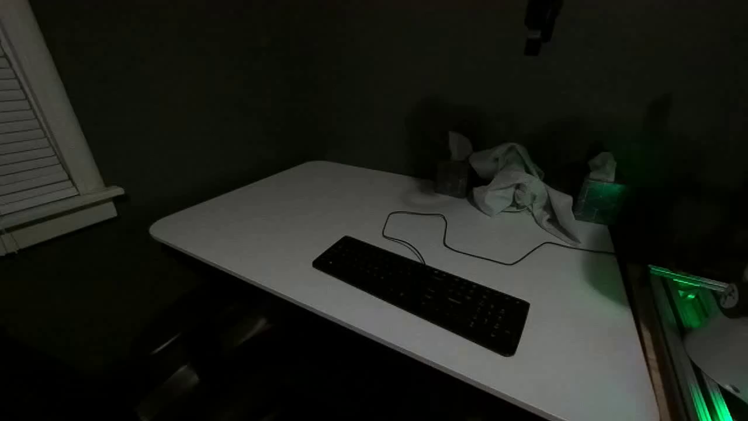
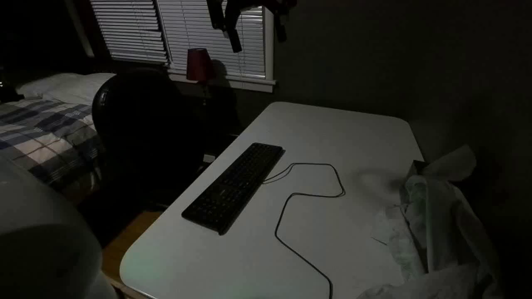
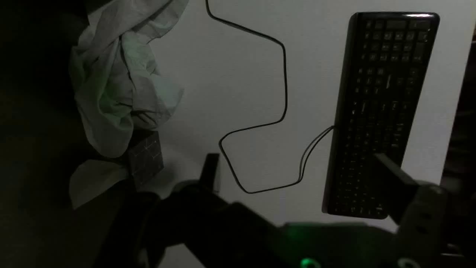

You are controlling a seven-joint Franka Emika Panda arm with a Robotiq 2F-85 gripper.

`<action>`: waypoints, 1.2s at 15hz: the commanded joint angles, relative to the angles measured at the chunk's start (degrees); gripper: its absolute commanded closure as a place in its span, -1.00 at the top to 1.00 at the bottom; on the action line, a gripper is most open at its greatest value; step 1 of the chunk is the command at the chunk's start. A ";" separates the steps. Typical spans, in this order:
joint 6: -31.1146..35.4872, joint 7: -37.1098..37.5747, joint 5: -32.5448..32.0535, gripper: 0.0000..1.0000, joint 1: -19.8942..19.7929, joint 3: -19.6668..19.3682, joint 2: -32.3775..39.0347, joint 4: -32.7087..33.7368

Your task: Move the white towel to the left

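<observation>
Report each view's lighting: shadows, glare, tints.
In an exterior view: very dim, a green glow tinting the right-hand tissue box, dark shadows behind the white towel; in an exterior view: also dim, the gripper near-black, partly against paler blinds; wrist view: left edge nearly black, a glare strip at the top end of the keyboard.

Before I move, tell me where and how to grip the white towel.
I'd pinch the white towel by its raised upper fold, from above, jaws astride it. The cloth is heaped with this fold humped on top, likely an easy ridge; in an exterior view, a dark tissue box and a green-lit tissue box flank it, so sideways looks tighter.
</observation>
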 commanded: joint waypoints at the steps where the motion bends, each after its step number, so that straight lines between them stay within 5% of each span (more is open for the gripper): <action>1: -0.28 0.56 -0.57 1.00 1.27 -0.90 0.08 0.15; 18: 1.90 3.25 -1.64 1.00 0.20 -0.74 1.52 0.11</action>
